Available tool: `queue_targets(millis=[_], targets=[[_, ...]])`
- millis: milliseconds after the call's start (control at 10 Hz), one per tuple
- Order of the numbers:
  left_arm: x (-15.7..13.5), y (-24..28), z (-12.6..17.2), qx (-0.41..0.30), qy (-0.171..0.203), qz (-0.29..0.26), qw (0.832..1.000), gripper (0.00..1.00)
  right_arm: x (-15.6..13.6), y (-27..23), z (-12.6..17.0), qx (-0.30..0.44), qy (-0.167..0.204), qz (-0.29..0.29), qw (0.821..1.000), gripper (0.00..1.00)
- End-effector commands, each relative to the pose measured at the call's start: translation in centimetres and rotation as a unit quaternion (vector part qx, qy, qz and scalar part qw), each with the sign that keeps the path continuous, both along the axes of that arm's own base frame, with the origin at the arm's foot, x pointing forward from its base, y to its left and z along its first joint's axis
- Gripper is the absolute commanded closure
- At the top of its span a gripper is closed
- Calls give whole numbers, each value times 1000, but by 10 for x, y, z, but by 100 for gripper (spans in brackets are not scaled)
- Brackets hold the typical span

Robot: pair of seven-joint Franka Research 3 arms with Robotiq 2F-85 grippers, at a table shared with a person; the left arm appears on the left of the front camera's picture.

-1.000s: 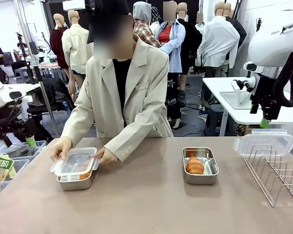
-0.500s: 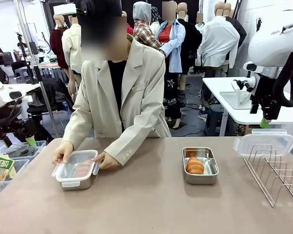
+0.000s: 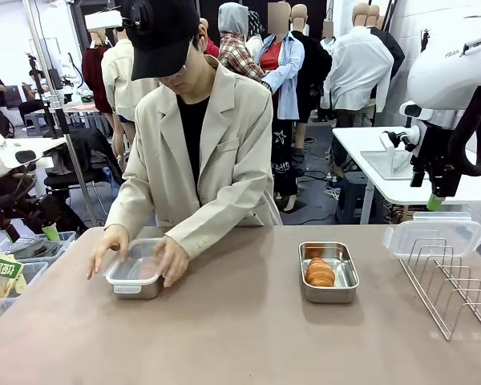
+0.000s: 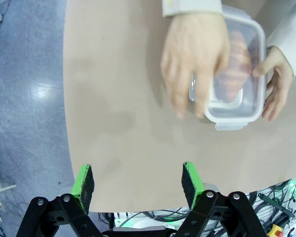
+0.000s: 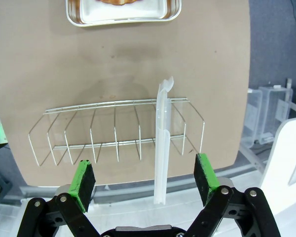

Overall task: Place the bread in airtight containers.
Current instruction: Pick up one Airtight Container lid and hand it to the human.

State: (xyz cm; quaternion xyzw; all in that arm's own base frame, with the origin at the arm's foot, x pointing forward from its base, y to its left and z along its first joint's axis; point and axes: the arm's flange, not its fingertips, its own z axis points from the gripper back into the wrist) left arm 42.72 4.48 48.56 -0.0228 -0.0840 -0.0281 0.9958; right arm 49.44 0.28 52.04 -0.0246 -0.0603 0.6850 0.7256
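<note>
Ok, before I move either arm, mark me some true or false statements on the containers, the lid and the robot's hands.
1. The person's hands are both on the lidded container. True.
2. The other container has its lid on. False: it is open, with a roll lying inside.
3. A spare lid stands in the wire rack. True.
4. The robot's right hand is shut on that lid. False: it is open, above the rack, holding nothing.
5. The robot's left hand is open and empty. True.
</note>
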Motion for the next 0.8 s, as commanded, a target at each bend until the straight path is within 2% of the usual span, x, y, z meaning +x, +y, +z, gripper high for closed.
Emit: queue_targets(millis=[0, 700], targets=[[1, 0, 1, -1, -4, 6, 1000, 8, -1, 0, 0, 2, 3, 0, 1000, 0], [1, 0, 1, -1, -4, 6, 1000, 8, -1, 0, 0, 2, 3, 0, 1000, 0]])
